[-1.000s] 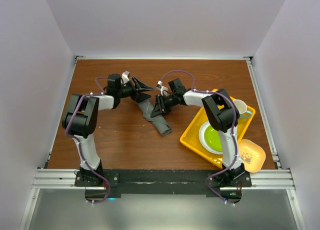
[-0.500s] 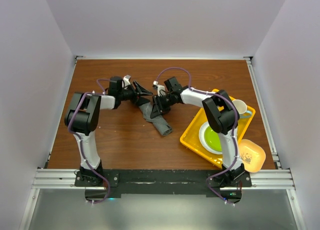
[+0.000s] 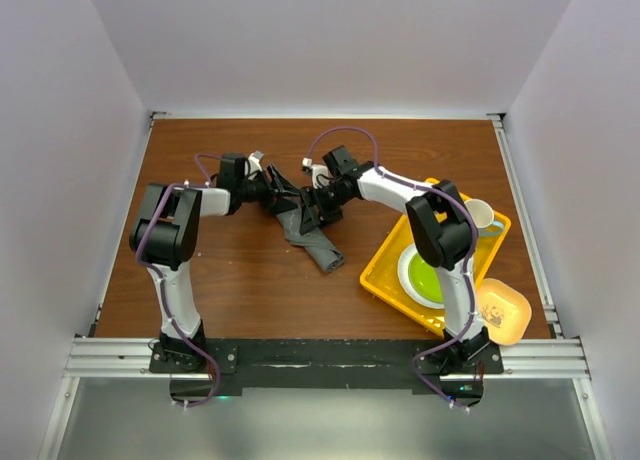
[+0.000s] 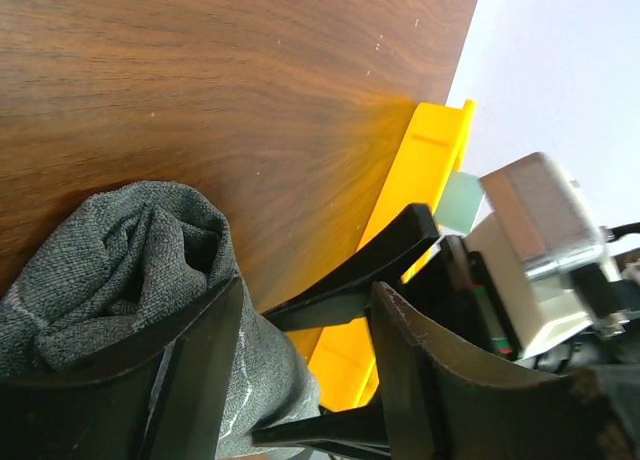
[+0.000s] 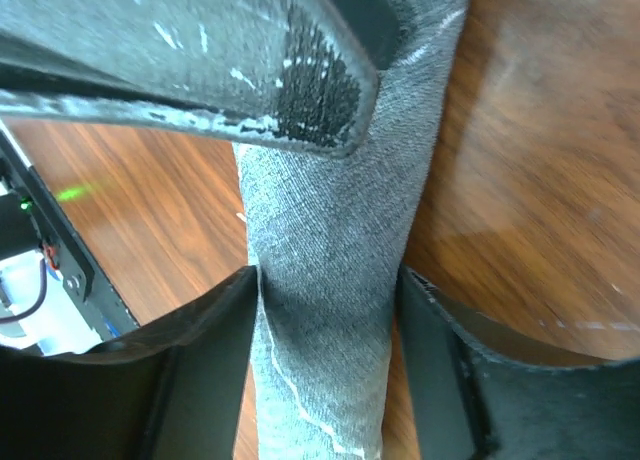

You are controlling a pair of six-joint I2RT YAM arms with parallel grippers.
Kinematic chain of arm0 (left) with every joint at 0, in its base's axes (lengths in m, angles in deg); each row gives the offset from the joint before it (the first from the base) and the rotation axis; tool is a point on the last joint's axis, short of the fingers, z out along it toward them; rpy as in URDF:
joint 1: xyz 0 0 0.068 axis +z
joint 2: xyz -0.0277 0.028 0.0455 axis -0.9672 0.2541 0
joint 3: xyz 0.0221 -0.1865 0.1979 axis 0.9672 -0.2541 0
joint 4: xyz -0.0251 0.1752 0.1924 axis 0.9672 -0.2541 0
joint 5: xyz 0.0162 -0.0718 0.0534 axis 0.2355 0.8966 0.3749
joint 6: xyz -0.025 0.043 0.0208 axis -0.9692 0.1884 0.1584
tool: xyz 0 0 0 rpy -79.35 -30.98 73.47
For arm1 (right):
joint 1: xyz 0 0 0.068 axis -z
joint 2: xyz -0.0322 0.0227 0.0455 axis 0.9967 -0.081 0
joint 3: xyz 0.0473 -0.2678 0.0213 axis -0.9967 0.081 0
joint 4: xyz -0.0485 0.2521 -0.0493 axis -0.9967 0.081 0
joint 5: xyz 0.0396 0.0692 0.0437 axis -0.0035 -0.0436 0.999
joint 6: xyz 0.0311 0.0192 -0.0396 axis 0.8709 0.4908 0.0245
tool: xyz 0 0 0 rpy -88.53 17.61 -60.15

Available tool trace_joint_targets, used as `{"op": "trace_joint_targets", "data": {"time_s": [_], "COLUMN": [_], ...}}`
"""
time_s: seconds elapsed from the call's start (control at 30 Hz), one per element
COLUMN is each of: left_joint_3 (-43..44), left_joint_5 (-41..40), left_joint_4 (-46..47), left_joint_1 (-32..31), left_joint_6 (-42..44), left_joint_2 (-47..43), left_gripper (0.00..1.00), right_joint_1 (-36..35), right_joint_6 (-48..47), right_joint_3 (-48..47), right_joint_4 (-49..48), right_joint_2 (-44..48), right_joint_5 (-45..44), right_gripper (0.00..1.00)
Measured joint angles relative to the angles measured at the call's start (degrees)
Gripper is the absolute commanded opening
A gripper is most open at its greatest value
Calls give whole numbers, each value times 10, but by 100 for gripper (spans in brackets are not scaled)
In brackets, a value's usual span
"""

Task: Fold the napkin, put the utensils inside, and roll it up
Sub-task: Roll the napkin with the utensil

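The dark grey napkin (image 3: 312,237) lies as a rolled bundle on the wooden table, running from the middle toward the near right. Both grippers meet at its far end. My left gripper (image 3: 284,194) is open, one finger (image 4: 200,360) resting against the napkin (image 4: 120,250) and the other standing apart. My right gripper (image 3: 309,211) straddles the roll, and its jaws stand open on either side of the napkin (image 5: 335,210), with a thin gap on the right side. The right gripper's fingers (image 4: 370,270) cross between my left fingers. No utensils show.
A yellow tray (image 3: 385,270) at the right holds a green plate (image 3: 425,277) and a mug (image 3: 481,215). A yellow bowl (image 3: 503,312) sits by the tray's near corner. The tray's edge (image 4: 430,160) lies to the right of both grippers.
The right gripper's jaws have spread apart off the napkin roll. The left gripper has moved down, closer to the table.
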Motion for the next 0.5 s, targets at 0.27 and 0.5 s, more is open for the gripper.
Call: {"op": "trace_joint_targets", "data": {"time_s": [0.27,0.5], "left_joint_3": [1,2], "left_joint_5": [1,2], "left_joint_4": [-3,-3], "left_joint_1": [2,2], "left_joint_6": [3,2], "left_joint_2": [0,0], "left_gripper": [59,59], "right_joint_1": [2,2], "right_joint_6": [-27,-11], "right_joint_3": [-92,-82], "right_joint_4": [88,78], "right_joint_2": [0,10], "right_joint_5": [-28,-2], "right_gripper": [65,25]}}
